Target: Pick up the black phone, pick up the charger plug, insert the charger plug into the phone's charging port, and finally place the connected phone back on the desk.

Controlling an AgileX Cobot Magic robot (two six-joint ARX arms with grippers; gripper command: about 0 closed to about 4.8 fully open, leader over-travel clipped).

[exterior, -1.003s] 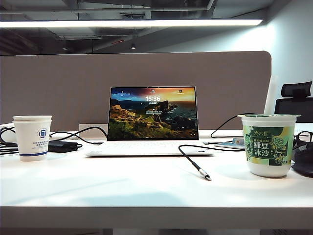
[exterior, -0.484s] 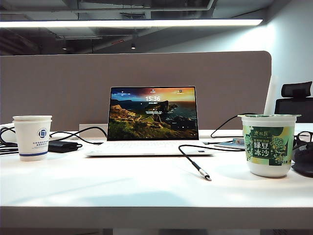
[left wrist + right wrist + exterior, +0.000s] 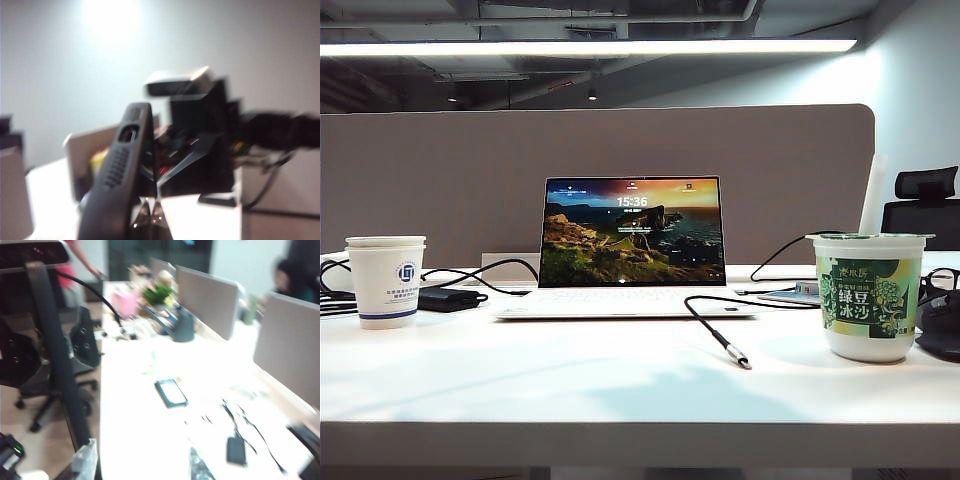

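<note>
Where the phone is: the black phone (image 3: 117,175) is up off the desk, edge-on to the left wrist camera, with its charging port (image 3: 128,134) facing the lens.
Left gripper: the left gripper (image 3: 150,220) has its fingers together, clamped on the phone's lower part; the view is blurred.
Right gripper: the right gripper (image 3: 142,465) hangs above a white tabletop, fingers apart, nothing between them.
Charger plug: the charger plug (image 3: 738,358) lies on the desk (image 3: 520,390), in front of the laptop (image 3: 632,232), near the green-labelled cup (image 3: 870,295).

From the exterior view we look low and level across the surface (image 3: 620,390) toward a laptop (image 3: 632,245). Our left wrist camera sits close behind the black phone (image 3: 120,175); our right wrist camera looks down along another stretch of the surface.
</note>
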